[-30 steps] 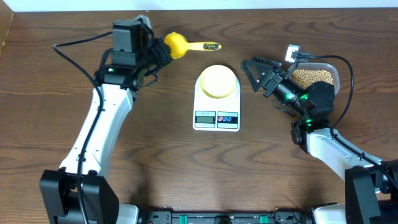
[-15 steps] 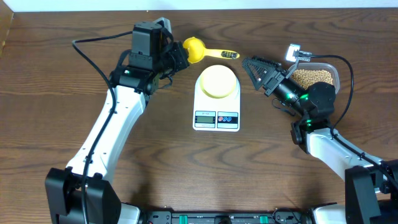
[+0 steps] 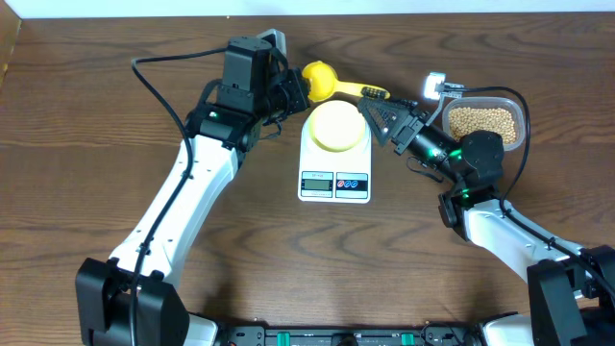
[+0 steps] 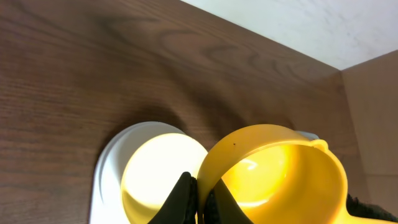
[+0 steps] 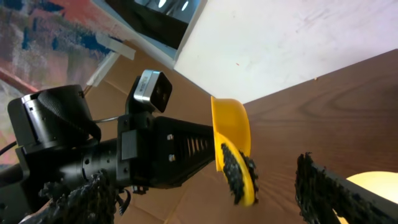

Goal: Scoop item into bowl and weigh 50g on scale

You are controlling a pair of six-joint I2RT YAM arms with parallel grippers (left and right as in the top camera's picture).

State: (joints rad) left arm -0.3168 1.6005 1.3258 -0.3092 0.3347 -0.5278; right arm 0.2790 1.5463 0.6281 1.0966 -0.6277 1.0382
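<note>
Left gripper [image 3: 294,92] is pinched fully shut on the rim of the yellow scoop [image 3: 338,86], its two dark fingertips pressed together on the cup's edge in the left wrist view [image 4: 198,199]. The right gripper [image 3: 377,120] stands wide open and holds nothing. In its own camera the end of the scoop's handle [image 5: 231,137] shows between the two ridged fingers, clear of both.

The scoop's long axis runs across the table [image 3: 115,240] from left to right. Its round cup sits at the left in the left gripper. The handle points right toward the right gripper and slants slightly toward the robot's side. The cup hangs just behind the pale yellow bowl [image 3: 336,125], which sits on the platform of the white scale [image 3: 334,165]. The beans [image 3: 483,120] lie in the clear tub [image 3: 520,123] at the right, behind the right arm.

The scale's display and two buttons face the robot, but nothing on them can be read. Dark marks on the scoop's handle are too small to make out.

A second ago the scoop was held behind and only slightly to the left of the scale. It has since been carried rightward until its handle reaches the right gripper, which has itself shifted left and away from the tub. The bowl, scale and tub have not moved.
</note>
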